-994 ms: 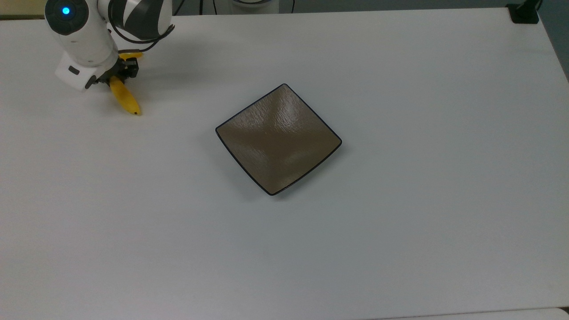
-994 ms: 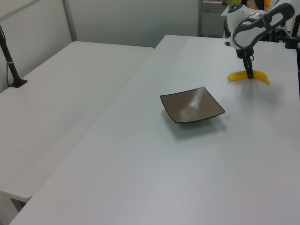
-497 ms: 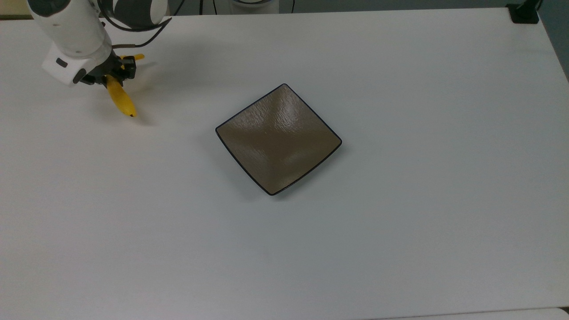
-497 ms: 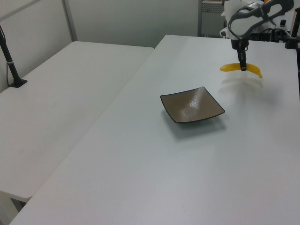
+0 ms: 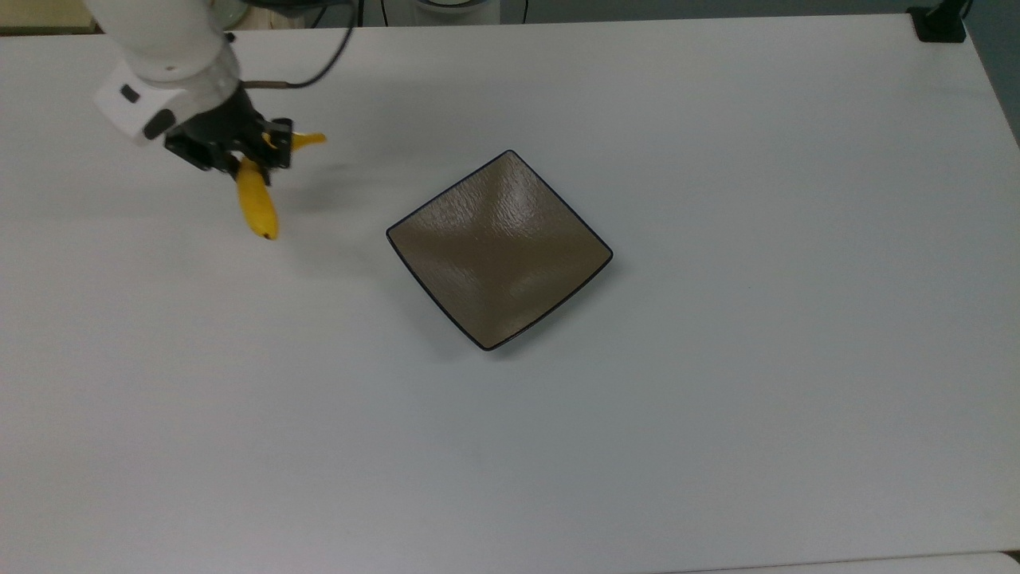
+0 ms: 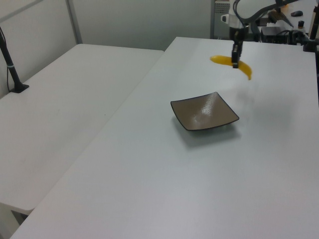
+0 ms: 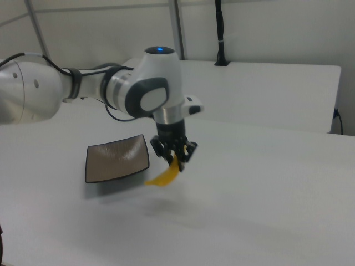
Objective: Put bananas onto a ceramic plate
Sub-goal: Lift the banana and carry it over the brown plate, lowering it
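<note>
- Top view: the tool (image 5: 253,154) is clamped on the banana (image 5: 256,203) near its middle bend, over the tabletop (image 5: 717,414) toward the top view's upper left corner. The stem end pokes out toward the top view's right, and the dark tip points down toward the near edge. The plate (image 5: 500,249) sits near the tabletop's centre, turned like a diamond, bare, well apart from the fruit.
- Left view: the banana (image 6: 244,69) hangs in the air under the tool (image 6: 235,59), clear of the surface, with a faint shadow below it. It is over the far part of the tabletop (image 6: 149,189), beyond the plate (image 6: 204,111) and not yet above it.
- Right view: the tool (image 7: 174,153) points straight down with the banana (image 7: 165,176) gripped between its black fingers (image 7: 188,151), the long end drooping below and toward the right view's left. The plate (image 7: 116,158) lies just behind and toward the right view's left.
- Handling, as a judgement: light, stiff enough to carry by the middle, smooth and curved, so it may swivel in the grip. The grip at the bend looks sound. The plate is glossy and breakable, so lower gently and let go close to the surface.
</note>
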Tool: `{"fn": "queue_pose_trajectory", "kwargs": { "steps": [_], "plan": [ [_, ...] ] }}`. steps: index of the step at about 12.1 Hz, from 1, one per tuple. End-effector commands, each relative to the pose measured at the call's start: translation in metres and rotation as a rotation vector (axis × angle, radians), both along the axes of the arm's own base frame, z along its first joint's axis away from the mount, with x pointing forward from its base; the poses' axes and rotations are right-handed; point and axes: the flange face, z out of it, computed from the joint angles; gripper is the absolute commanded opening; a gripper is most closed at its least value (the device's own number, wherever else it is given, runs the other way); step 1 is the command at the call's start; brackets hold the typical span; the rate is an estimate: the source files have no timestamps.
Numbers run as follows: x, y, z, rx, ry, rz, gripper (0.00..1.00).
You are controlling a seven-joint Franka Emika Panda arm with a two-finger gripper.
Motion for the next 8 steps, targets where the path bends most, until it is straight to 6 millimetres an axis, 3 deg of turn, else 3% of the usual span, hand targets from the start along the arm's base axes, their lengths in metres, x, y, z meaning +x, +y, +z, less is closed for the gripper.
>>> {"fn": "queue_pose_trajectory", "kwargs": {
  "steps": [1,6,8],
  "plan": [
    [0.022,0.081,0.01,0.026,-0.082,-0.053,0.14],
    [0.026,0.172,0.007,0.064,-0.079,0.001,0.14],
    [0.028,0.189,0.015,0.07,-0.093,0.023,0.19]
  ]
}}
